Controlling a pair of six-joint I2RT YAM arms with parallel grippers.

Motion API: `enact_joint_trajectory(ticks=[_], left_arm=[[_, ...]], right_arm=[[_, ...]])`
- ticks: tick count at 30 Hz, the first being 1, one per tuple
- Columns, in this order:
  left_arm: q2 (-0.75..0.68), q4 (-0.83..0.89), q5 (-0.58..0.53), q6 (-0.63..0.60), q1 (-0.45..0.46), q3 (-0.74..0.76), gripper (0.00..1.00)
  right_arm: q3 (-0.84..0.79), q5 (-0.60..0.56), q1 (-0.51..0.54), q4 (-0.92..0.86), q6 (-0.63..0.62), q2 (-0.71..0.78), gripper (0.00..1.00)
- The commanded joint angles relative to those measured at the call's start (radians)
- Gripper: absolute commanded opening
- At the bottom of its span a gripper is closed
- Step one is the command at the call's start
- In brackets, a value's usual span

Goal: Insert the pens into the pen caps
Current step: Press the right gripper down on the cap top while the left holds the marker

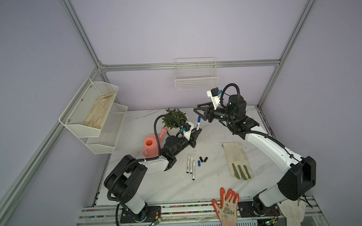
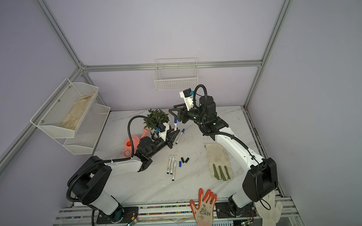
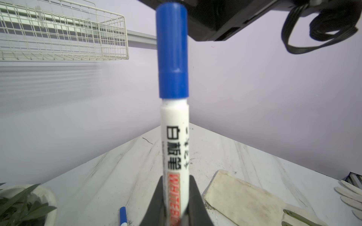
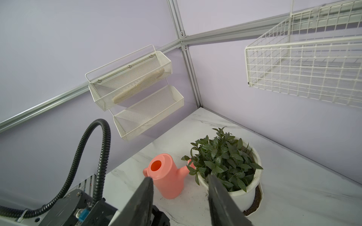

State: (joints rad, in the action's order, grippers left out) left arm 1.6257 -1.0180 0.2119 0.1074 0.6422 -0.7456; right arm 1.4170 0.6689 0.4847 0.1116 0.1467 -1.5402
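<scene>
My left gripper (image 1: 198, 131) (image 2: 175, 134) (image 3: 176, 179) is shut on a white pen (image 1: 198, 123) (image 2: 175, 124) (image 3: 175, 144), held upright. A blue pen cap (image 1: 199, 118) (image 3: 172, 50) sits on the pen's upper end. My right gripper (image 1: 197, 108) (image 2: 172, 109) (image 4: 180, 178) hangs open just above and beside that cap, with nothing between its fingers. In both top views three uncapped pens (image 1: 190, 166) (image 2: 172, 166) lie side by side mid-table. Beside them lie one blue cap (image 1: 199, 163) (image 2: 180, 163) and two black caps (image 1: 203, 159) (image 2: 185, 160). A capped pen (image 2: 180, 136) (image 3: 123, 215) lies by the left gripper.
A potted plant (image 1: 174, 117) (image 4: 225, 158) and a pink watering can (image 1: 150, 146) (image 4: 166, 174) stand behind the left arm. A beige glove (image 1: 237, 159) lies at the right. An orange glove (image 1: 228, 205) rests on the front edge. A wire basket (image 1: 196, 75) and mesh shelves (image 1: 93, 112) hang on the walls.
</scene>
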Motion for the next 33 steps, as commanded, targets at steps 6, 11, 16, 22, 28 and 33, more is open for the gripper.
enact_joint_trajectory(ticks=[6, 11, 16, 22, 28, 33], left_arm=[[-0.011, -0.043, -0.026, -0.03, 0.004, 0.023, 0.0], [0.0, -0.038, -0.025, -0.031, 0.004, 0.019, 0.0], [0.002, -0.038, -0.034, -0.03, 0.003, 0.013, 0.0], [0.004, -0.029, -0.04, -0.037, 0.004, 0.001, 0.0], [0.016, -0.014, -0.042, -0.046, 0.004, 0.001, 0.0], [0.029, -0.013, -0.049, -0.048, 0.004, 0.014, 0.0]], right_arm=[[-0.011, 0.039, 0.009, -0.033, 0.005, -0.044, 0.44], [-0.048, 0.041, 0.012, -0.05, 0.01, -0.024, 0.35], [-0.073, 0.046, 0.016, -0.07, 0.011, -0.023, 0.18], [-0.106, 0.046, 0.019, -0.076, 0.01, -0.018, 0.17], [-0.116, 0.06, 0.019, -0.065, 0.016, -0.004, 0.22], [-0.107, 0.053, 0.019, -0.066, 0.02, -0.001, 0.21]])
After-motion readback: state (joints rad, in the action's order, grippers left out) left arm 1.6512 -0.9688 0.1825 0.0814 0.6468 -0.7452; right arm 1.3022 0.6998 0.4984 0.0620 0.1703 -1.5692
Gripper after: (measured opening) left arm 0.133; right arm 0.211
